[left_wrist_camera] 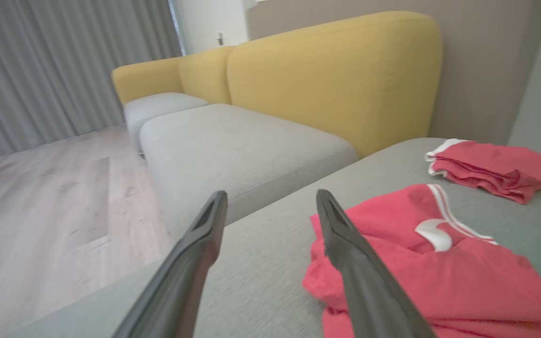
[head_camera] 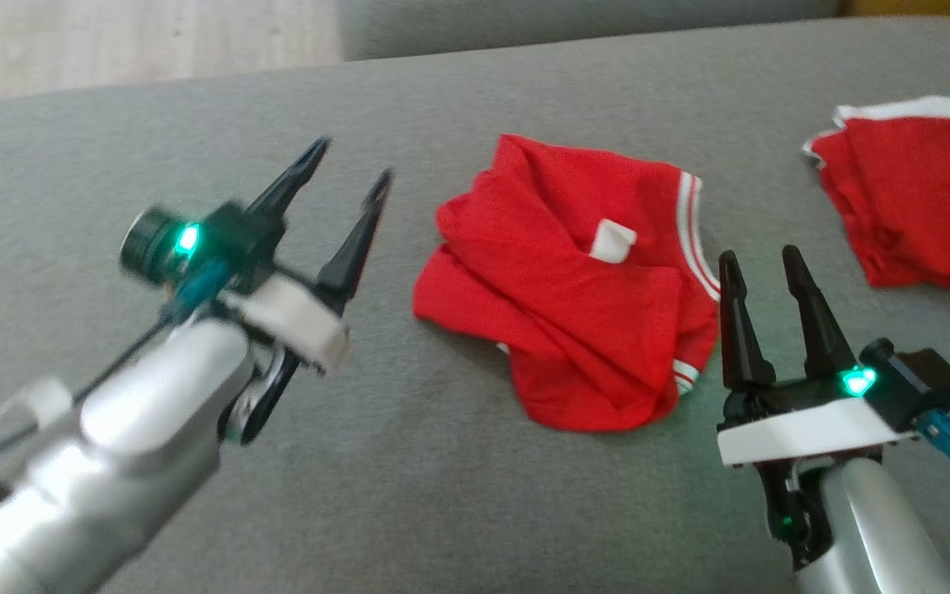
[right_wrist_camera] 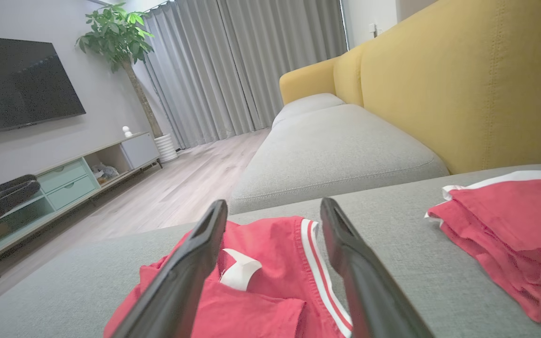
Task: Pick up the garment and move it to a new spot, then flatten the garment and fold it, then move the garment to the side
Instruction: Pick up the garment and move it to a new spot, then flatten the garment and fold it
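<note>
A red garment [head_camera: 574, 289] with white striped trim and a white label lies loosely folded and rumpled in the middle of the grey cushion [head_camera: 442, 495]. My left gripper [head_camera: 351, 169] hovers open to its left, fingers apart and empty, blurred by motion. My right gripper [head_camera: 764, 264] stands open just right of the garment's striped edge, nothing between its fingers. In the left wrist view the garment [left_wrist_camera: 439, 272] lies right of the left gripper [left_wrist_camera: 270, 202]. The right wrist view has the garment [right_wrist_camera: 270, 281] below the open right gripper [right_wrist_camera: 273, 209].
A second folded red garment [head_camera: 920, 194] with white trim lies at the far right of the cushion. Beyond stand a yellow sofa back [left_wrist_camera: 336, 75], another grey seat [right_wrist_camera: 336, 150], wooden floor [left_wrist_camera: 40, 211], a TV cabinet [right_wrist_camera: 64, 178] and a potted plant [right_wrist_camera: 120, 33].
</note>
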